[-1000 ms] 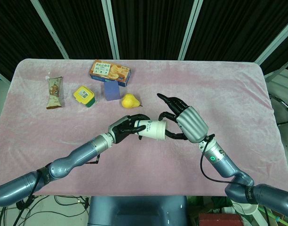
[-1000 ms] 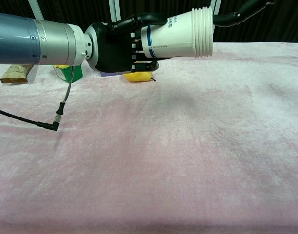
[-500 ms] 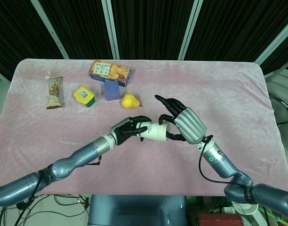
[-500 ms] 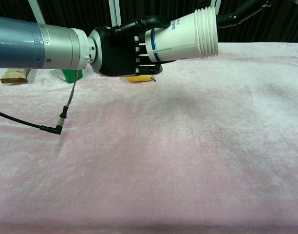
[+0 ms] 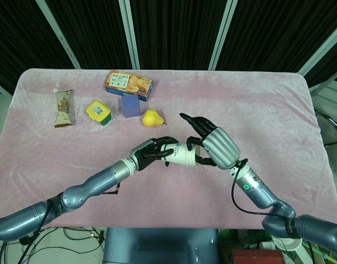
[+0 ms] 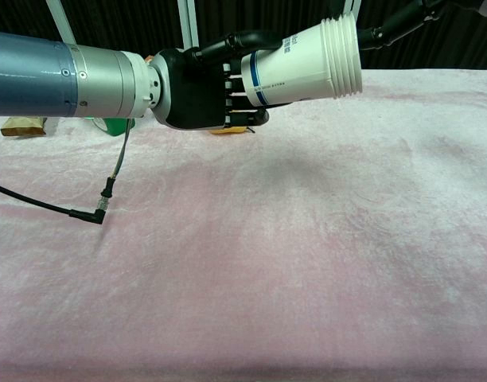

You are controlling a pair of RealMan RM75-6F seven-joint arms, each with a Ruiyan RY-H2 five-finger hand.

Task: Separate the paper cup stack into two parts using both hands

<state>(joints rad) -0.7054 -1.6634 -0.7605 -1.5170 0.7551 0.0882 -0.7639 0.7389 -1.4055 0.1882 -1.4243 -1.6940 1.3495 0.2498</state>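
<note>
A stack of white paper cups point(image 5: 179, 154) with a blue band lies sideways in the air above the pink cloth, rims pointing to the right point(image 6: 307, 60). My left hand point(image 5: 149, 153) grips its base end, fingers wrapped around the cup wall point(image 6: 196, 87). My right hand point(image 5: 215, 147) is at the rim end, with fingers spread above and below the rims. In the chest view only its dark fingers point(image 6: 399, 22) show, behind the top of the rims. Whether they press on the rims is unclear.
On the cloth behind the hands lie a yellow pear point(image 5: 152, 117), a purple block point(image 5: 130, 106), an orange cracker box point(image 5: 129, 84), a yellow-lidded green tub point(image 5: 99, 111) and a snack bar point(image 5: 63, 108). A black cable point(image 6: 100, 203) hangs from my left forearm.
The left hand has carried the cup stack slightly right and tilted its rims upward. The right hand has drawn in closer around the rim end.
</note>
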